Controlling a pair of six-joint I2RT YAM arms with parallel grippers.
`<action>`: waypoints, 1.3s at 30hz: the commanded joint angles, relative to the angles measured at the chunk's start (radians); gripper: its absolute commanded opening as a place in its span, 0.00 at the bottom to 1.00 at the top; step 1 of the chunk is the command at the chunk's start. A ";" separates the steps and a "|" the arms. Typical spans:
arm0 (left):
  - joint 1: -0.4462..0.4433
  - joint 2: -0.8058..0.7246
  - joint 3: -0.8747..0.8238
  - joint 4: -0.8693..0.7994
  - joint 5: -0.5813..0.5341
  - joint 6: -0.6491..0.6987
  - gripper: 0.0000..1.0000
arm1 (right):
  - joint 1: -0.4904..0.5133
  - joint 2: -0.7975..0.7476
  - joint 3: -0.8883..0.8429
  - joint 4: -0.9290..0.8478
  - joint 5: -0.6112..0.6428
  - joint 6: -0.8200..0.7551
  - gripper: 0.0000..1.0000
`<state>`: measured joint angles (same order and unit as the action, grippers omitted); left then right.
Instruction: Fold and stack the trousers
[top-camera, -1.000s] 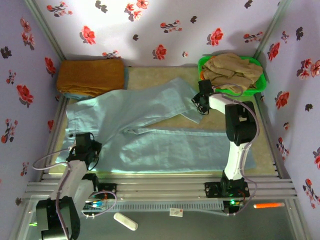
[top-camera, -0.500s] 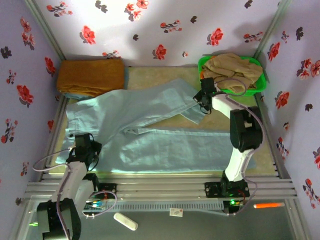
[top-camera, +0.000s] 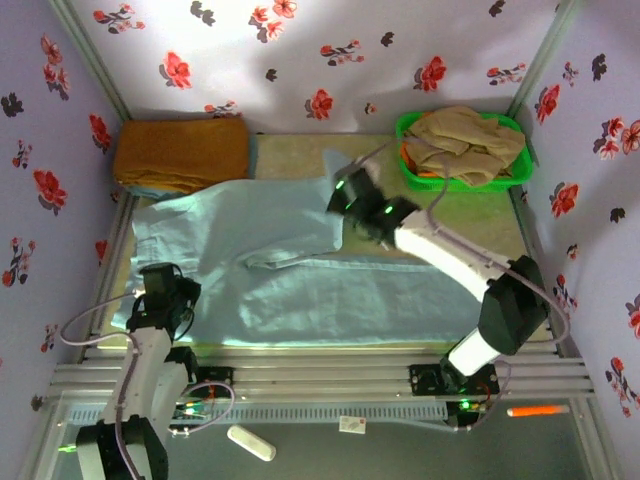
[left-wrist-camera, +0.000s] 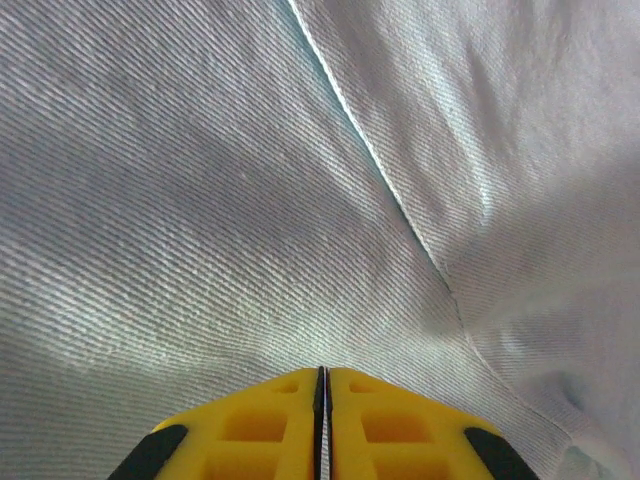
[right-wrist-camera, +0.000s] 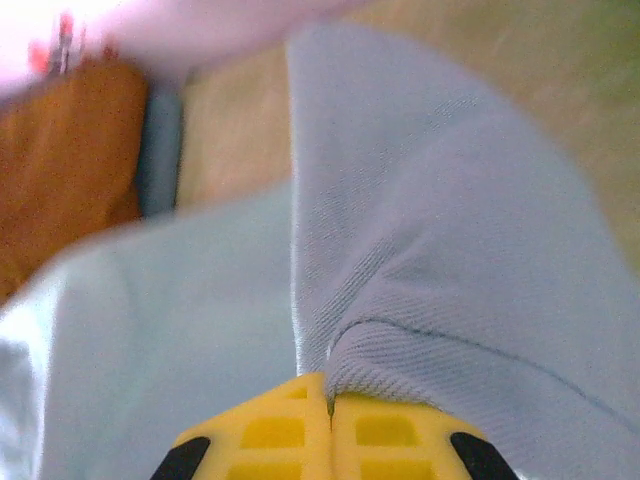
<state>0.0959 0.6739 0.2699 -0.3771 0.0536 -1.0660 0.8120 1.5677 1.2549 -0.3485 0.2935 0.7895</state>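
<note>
Top view: trousers lie spread over the table, left of and nearer than the green basket. Long axis runs sideways: waist at the end far from basket, leg ends on basket side. R gripper sits just left of basket, fingers pressed together on the end of the far leg, which is lifted off the table and doubled back twd the waist. L gripper is well apart from basket, at the near waist corner. Mustard cloth is at the far end opposite the basket; beige garment is in it.

L wrist view: L gripper fingers slightly open, only a small gap btwn them. Trousers run right up to the tips, a seam slanting away. Prob thin cloth nipped in there, can't be sure.

R wrist view: R gripper pinches a bunched fold of trousers; cloth hangs fwd from the tips. Mustard cloth shows ahead-left, so the fingers face away from basket, along the long axis.

Judgement: fold turns on that axis. R arm has the free leg end, waist lies straight ahead of it, away from basket; L arm looks set to anchor the waist end.
</note>
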 joint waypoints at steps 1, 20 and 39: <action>0.028 -0.046 0.058 -0.076 0.016 0.030 0.13 | 0.186 0.068 -0.066 0.010 0.104 0.128 0.00; 0.129 -0.083 0.073 -0.085 0.135 0.071 0.39 | 0.005 -0.104 -0.149 -0.186 -0.049 -0.096 0.54; 0.128 -0.076 0.089 -0.123 0.163 0.129 0.49 | -0.250 0.428 0.029 -0.088 -0.478 -0.229 0.41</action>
<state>0.2165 0.5941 0.3573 -0.4847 0.1963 -0.9718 0.5411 1.9652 1.3071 -0.4942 -0.0853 0.5533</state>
